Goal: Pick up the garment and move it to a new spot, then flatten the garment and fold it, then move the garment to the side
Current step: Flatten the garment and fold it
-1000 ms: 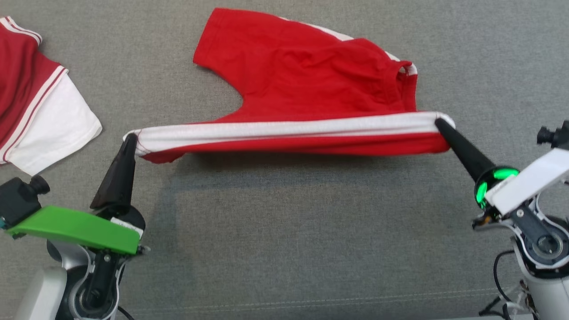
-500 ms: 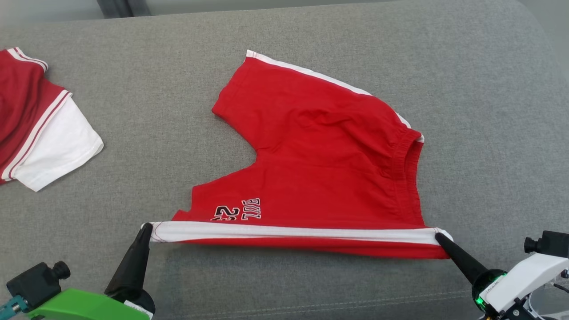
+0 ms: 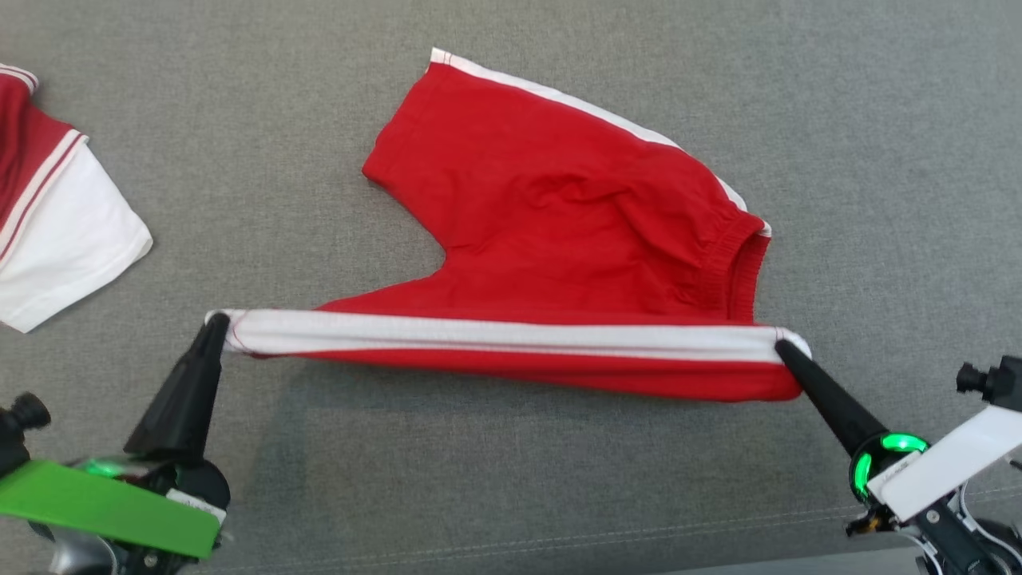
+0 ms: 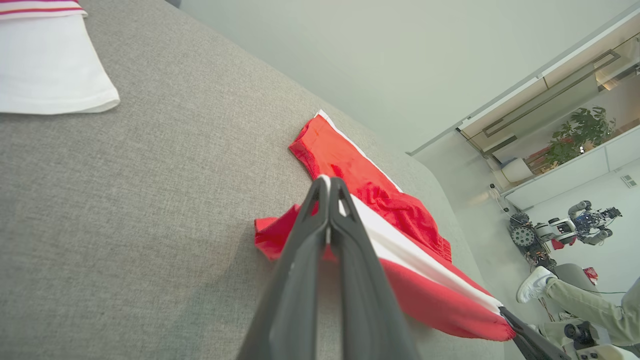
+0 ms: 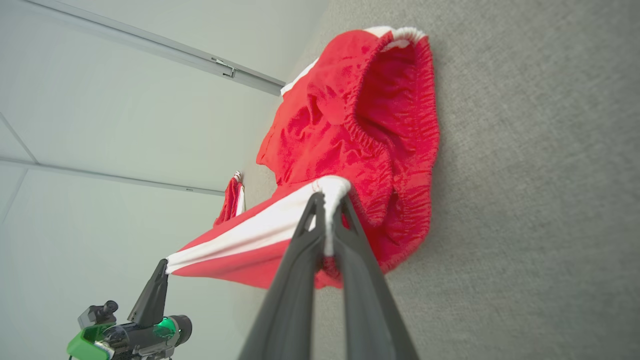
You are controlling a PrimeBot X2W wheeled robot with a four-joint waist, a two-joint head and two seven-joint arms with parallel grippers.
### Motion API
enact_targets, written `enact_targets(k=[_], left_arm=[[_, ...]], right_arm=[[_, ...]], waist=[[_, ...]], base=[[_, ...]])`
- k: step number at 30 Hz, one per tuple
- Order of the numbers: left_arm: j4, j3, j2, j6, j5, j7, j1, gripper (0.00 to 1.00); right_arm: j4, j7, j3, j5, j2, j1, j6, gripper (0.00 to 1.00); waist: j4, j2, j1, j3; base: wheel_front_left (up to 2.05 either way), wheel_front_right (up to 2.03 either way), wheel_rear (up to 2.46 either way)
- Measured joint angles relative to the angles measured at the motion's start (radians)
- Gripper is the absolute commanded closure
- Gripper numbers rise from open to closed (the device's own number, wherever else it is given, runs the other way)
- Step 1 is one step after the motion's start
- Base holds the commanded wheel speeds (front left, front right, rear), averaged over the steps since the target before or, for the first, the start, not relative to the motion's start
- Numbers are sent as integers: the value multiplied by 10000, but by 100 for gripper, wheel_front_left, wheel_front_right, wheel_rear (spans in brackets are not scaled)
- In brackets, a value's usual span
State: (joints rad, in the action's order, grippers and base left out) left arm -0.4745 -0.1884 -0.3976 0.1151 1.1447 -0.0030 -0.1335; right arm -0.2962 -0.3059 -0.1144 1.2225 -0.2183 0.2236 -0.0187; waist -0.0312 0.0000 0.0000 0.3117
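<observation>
red shorts [image 3: 559, 208] mid grey sofa [image 3: 479, 479], far leg flat, near striped edge lifted taut between left hand [image 3: 217, 323], pinched shut on hem corner, and right hand [image 3: 782, 347], pinched shut on waistband corner

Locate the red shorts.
Head view, centre: the red shorts lie on the grey cushion, their near white-striped edge stretched between the left pincer and right pincer.
</observation>
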Motion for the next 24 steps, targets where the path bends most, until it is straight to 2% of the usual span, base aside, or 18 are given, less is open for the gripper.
enact_targets(k=[5,12,19,24], left_arm=[[-587,96,-616,44,-366,600,1305,100],[-945,102,-1310,84,-495,1797,3530,100],[-510,-15,-1634,84,-493,3051,5755,100],[178,-146,-1645,84,-506,3858,7219,100]], right_arm=[[-550,107,29,-13,35,-1036,-67,100],[-556,251,123,-65,213,-2089,-59,100],[-79,606,288,-75,587,-3125,-42,100],[332,746,169,-75,851,-3649,-65,100]], waist=[[-165,0,0,534],[-502,0,0,1377],[-892,0,0,2232],[-1226,0,0,2769]], base=[[0,0,0],[0,0,0],[0,0,0],[0,0,0]])
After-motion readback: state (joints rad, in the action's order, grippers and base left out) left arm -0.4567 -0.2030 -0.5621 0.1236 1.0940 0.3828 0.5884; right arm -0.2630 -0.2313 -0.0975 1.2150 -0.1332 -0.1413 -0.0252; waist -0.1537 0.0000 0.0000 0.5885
